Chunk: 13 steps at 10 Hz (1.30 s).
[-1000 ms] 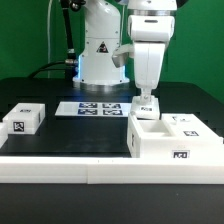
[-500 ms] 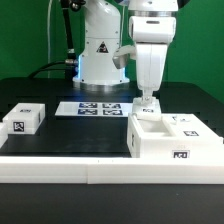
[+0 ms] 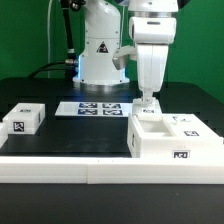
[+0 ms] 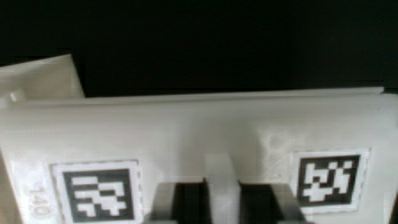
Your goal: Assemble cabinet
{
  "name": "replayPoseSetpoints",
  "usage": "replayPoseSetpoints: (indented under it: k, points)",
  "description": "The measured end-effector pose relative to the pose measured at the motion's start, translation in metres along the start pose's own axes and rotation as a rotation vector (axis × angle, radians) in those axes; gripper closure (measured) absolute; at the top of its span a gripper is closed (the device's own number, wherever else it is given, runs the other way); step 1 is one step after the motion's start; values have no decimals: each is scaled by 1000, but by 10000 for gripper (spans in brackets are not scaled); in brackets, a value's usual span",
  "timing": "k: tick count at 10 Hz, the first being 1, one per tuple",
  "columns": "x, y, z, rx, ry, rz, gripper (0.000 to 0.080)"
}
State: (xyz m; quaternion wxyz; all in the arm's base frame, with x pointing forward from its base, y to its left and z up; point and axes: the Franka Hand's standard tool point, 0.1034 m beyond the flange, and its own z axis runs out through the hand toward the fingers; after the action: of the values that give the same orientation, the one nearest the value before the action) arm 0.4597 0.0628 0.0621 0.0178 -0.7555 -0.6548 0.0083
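My gripper [image 3: 148,97] is shut on a small white tagged panel [image 3: 148,104] and holds it flat, tagged face up, just above the far left corner of the cabinet box [image 3: 172,142], a blocky white box with an open compartment and tags. In the wrist view a white surface with two tags [image 4: 214,130] fills the lower part of the picture. My gripper [image 4: 228,202] has its dark fingers [image 4: 187,205] close together on a narrow white strip. A small white tagged block [image 3: 24,119] lies at the exterior view's left.
The marker board [image 3: 95,108] lies flat in front of the robot base. A long white border rail [image 3: 90,172] runs along the front edge of the black table.
The gripper with the panel has shifted slightly toward the exterior view's right, over the box's corner. Nothing else has moved.
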Motion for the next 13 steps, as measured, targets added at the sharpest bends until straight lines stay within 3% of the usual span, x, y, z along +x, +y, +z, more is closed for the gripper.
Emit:
replayPoseSetpoints:
  k: [4, 6, 9, 13]
  points:
    - [-1, 1, 0, 0, 1, -11, 731]
    - [-1, 15, -1, -13, 8, -80, 731]
    - [2, 22, -1, -19, 8, -102, 731]
    - [2, 22, -1, -19, 8, -101, 731]
